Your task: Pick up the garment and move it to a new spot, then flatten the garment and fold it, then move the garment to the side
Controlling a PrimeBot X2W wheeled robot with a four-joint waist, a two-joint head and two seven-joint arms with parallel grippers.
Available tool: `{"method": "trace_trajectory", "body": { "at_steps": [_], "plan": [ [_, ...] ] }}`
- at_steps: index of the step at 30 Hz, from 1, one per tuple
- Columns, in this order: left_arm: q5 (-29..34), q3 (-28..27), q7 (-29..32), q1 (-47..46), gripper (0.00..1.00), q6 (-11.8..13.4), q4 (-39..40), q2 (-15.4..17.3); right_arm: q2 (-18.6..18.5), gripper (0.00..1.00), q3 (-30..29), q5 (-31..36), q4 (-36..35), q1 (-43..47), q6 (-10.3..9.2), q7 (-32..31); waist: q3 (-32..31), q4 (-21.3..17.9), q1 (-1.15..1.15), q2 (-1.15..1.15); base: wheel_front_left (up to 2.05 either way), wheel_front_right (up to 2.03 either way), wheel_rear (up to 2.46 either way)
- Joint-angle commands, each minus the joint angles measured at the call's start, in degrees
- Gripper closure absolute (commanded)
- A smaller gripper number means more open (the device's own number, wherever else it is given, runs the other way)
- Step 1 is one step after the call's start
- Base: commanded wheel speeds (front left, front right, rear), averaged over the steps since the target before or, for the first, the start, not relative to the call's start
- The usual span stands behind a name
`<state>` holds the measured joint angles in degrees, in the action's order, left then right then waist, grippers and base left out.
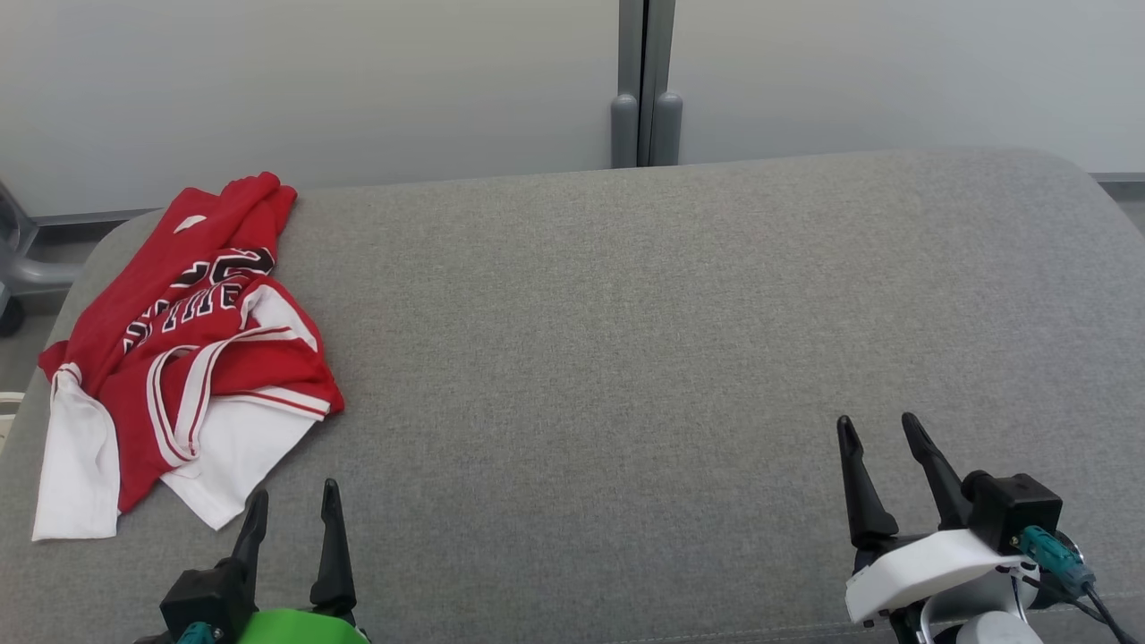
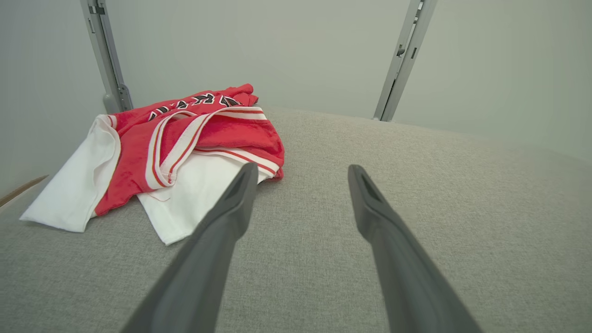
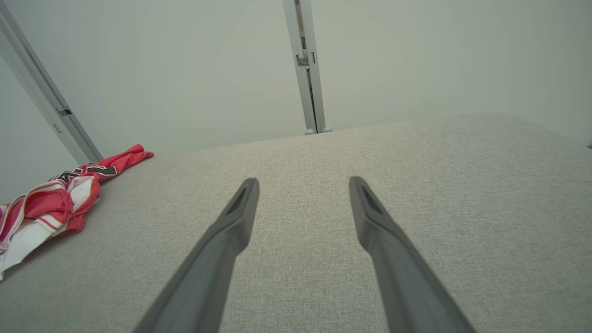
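The garment is a red and white jersey with black lettering, lying crumpled near the left edge of the grey padded surface. In the left wrist view the garment lies just ahead and left of my fingers. My left gripper hovers open right below the garment's lower white hem, holding nothing. Far from it at the lower right, my right gripper stands open and empty. The right wrist view shows the garment at its far left.
Behind the surface stands a pale wall with a grey vertical post. A grey frame with a dark wheel sits off the left edge. Bare grey fabric stretches from the garment to the right edge.
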<state>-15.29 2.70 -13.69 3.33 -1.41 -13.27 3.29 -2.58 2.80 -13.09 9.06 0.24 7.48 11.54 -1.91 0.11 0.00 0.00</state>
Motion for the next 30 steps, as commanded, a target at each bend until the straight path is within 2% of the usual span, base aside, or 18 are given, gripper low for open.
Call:
{"method": "trace_trajectory", "body": {
  "at_steps": [1,19,30],
  "plan": [
    [1.16,-0.29,-0.44,-0.76,0.00,0.28,0.04,0.43,-0.34,0.00,0.34,1.53,0.20,-0.86,0.02,0.64,-0.01,0.00,0.00,0.00,0.00,0.00,0.00],
    [5.88,-0.63,-1.41,-0.48,0.00,0.71,-1.41,0.27,-0.42,0.00,1.02,8.61,1.60,-1.37,0.01,3.48,-0.37,-0.11,0.00,0.00,0.00,0.00,0.00],
    [5.22,-0.27,-1.32,-0.73,0.00,0.91,-2.24,0.35,-0.43,0.00,0.57,8.76,1.89,-1.44,0.01,3.82,-0.30,-0.12,0.00,0.00,0.00,0.00,0.00]
  ]
}}
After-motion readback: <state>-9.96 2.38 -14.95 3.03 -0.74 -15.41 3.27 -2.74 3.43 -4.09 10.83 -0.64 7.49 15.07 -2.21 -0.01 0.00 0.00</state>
